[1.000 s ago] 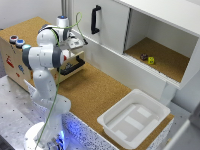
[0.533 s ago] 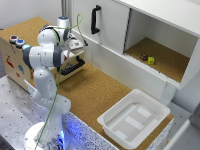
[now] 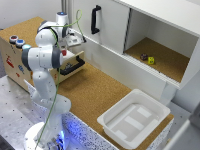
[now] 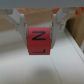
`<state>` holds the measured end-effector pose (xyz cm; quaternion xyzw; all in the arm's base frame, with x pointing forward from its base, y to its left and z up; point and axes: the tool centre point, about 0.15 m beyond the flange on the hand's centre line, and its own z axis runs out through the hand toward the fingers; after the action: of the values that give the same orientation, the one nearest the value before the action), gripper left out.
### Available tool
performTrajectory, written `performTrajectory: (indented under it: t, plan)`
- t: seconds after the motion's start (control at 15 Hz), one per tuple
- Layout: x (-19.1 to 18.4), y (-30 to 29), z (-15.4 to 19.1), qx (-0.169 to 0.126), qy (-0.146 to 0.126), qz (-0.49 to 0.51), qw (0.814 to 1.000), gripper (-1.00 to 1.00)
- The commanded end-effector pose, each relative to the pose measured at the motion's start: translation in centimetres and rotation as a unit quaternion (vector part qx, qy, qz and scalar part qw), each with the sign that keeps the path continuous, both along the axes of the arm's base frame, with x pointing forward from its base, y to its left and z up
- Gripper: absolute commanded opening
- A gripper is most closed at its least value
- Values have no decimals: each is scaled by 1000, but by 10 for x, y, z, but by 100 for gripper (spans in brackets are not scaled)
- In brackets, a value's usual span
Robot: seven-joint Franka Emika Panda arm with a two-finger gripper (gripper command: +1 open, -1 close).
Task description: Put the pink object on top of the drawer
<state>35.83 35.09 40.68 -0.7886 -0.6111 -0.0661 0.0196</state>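
In the wrist view, the pink object point(image 4: 39, 42) is a reddish-pink block with a black letter on its face. My gripper point(image 4: 39, 30) is shut on it, one finger on each side, over a pale surface. In the exterior view the gripper point(image 3: 65, 48) hangs just above the pulled-out drawer point(image 3: 76, 61). That drawer is pale wood with a black bar handle point(image 3: 73, 67) and belongs to the light wood box point(image 3: 15, 62). The pink object point(image 3: 64, 52) shows as a small red spot under the hand, and my arm hides most of the drawer's inside.
Two blue-rimmed caps point(image 3: 16, 40) sit on top of the wood box. Behind is a white cupboard with a vertical black handle point(image 3: 95, 19), and its open compartment holds a dark red piece point(image 3: 144, 57) and a yellow piece point(image 3: 151, 60). A white tray point(image 3: 134, 118) stands at the front right.
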Motion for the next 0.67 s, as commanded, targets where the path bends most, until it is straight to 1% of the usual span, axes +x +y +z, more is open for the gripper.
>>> performTrajectory:
  t: [0.0, 0.2, 0.33, 0.53, 0.6]
  plan:
    - [-20, 53, 63, -20, 15, 48, 999, -100]
    - [-25, 81, 67, -24, 24, 61, 998, -100]
    - [-27, 102, 61, -25, 36, 71, 997, -100]
    - [-28, 127, 53, -17, 53, 67, 996, -100]
    - [-27, 131, 49, -19, 54, 63, 996, -100]
